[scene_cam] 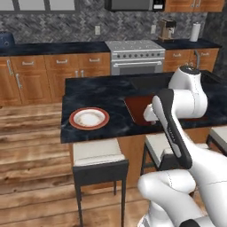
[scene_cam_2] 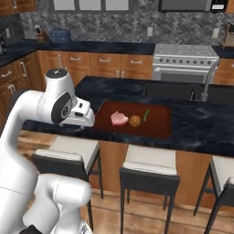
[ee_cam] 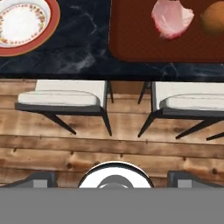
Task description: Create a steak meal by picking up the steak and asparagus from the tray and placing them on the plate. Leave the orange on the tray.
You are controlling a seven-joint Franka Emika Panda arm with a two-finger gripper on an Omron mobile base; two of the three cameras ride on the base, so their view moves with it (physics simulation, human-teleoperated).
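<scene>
Where it lies on the tray [scene_cam_2: 157, 128], the steak [scene_cam_2: 119, 118] is pink, pale-edged.

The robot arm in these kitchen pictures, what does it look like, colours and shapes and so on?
The arm is built of glossy white, rounded segments with bulbous joints. A long dark charcoal panel runs along one link, and a dark round cap tops the wrist joint in the right base view. No loose cables show. In the hand view, the tool shows two small grey fingertips.
</scene>
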